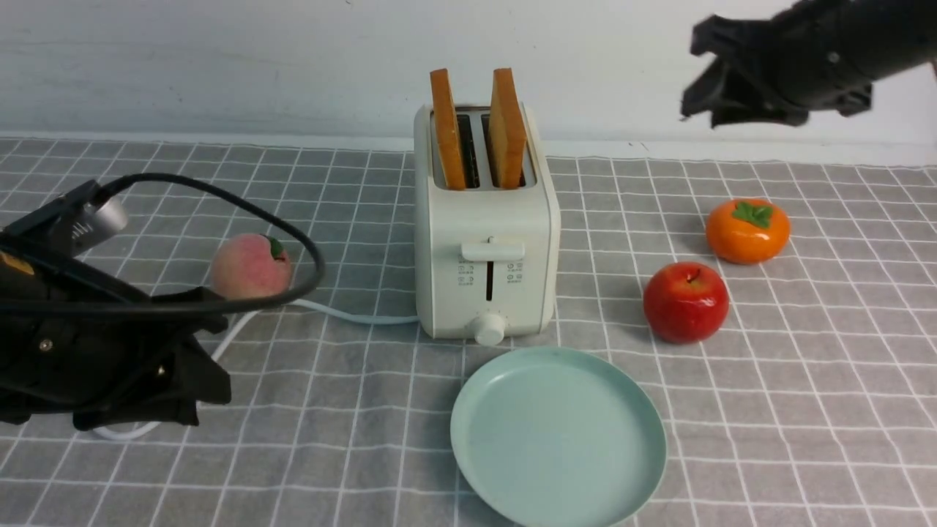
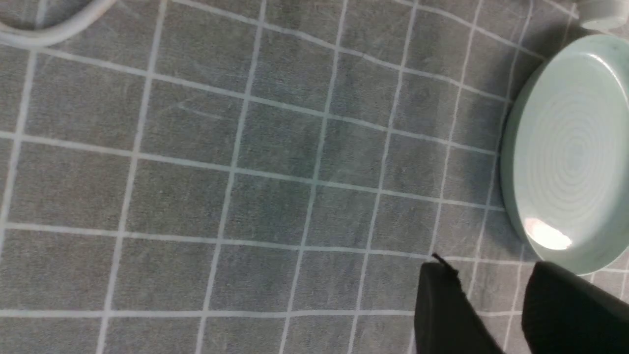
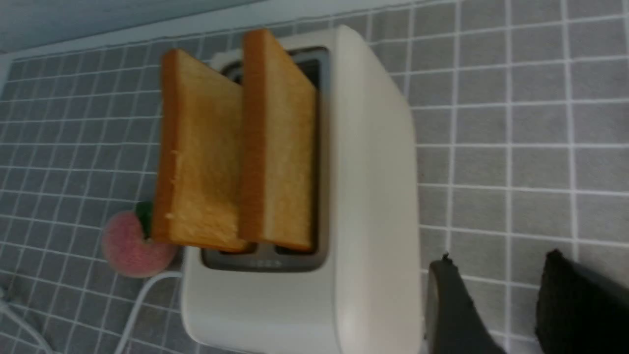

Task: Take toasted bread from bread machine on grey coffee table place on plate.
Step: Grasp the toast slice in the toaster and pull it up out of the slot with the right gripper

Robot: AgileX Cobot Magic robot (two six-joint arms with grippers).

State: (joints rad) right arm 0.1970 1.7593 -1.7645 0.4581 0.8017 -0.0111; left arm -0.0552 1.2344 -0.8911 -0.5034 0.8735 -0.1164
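Note:
Two slices of toasted bread stand upright in the slots of the cream-white bread machine at the middle of the grey coffee table. In the right wrist view the same slices stick out of the bread machine. The mint-green plate lies in front of it with nothing on it. My right gripper hangs open high at the right, apart from the toast. My left gripper hangs in the air at the left, open and holding nothing, near the plate.
A peach sits left of the bread machine beside its white cord. A red apple and an orange persimmon lie to the right. A pale wall rises behind the table.

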